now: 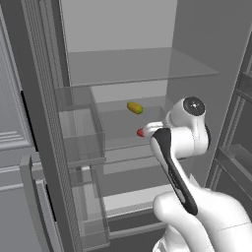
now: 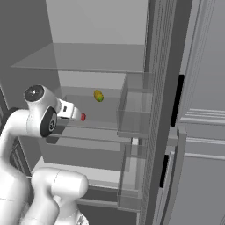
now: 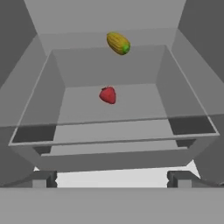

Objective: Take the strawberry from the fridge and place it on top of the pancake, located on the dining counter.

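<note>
Inside the fridge: the doors of the fridge [image 1: 44, 98] stand open, and you can see pale grey walls and glass shelves.
Strawberry: the small red strawberry [image 3: 108, 95] lies on a glass shelf [image 3: 131, 105], near the middle. Nothing touches it.
Corn: a little yellow ear of corn [image 3: 118, 43] with a green end lies farther back on the same shelf, well apart from the berry.
Gripper: the gripper [image 3: 112, 179] is wide open and holds nothing. Its two dark fingertips [image 3: 43, 178] sit far apart at the front of the shelf, pointing in at the berry.
Arm: from the left base view, the white arm [image 1: 184, 130] reaches into the fridge and hides part of the berry.
Door bins: clear bins [image 2: 134, 105] hang on the inside of the open door.
</note>
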You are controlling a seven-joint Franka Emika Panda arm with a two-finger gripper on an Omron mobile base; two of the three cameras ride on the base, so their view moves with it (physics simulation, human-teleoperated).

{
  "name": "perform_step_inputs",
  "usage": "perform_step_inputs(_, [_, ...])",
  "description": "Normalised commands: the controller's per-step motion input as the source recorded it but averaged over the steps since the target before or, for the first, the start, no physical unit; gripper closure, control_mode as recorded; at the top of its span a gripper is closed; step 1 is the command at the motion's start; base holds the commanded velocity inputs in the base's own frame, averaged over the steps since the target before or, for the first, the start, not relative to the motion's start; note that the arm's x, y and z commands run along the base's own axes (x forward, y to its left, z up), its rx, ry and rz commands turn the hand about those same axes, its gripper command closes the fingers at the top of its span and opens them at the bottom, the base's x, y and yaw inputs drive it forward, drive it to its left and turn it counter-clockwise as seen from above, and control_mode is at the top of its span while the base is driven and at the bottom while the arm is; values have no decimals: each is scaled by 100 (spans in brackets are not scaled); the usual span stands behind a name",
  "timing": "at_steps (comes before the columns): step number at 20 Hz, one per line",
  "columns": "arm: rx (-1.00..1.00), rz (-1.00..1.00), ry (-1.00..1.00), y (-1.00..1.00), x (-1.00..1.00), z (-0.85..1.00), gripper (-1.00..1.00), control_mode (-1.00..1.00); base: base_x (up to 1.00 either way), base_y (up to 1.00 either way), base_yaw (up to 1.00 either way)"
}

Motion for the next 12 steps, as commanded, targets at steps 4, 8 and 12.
perform_step_inputs(4, [-7,0,0,10,68,-48,-100,-100,0,0,0])
perform_step_inputs(8, [0,0,0,-1,70,-29,-100,-100,0,0,0])
perform_step_inputs(12, [0,0,7,0,75,-17,-100,-100,0,0,0])
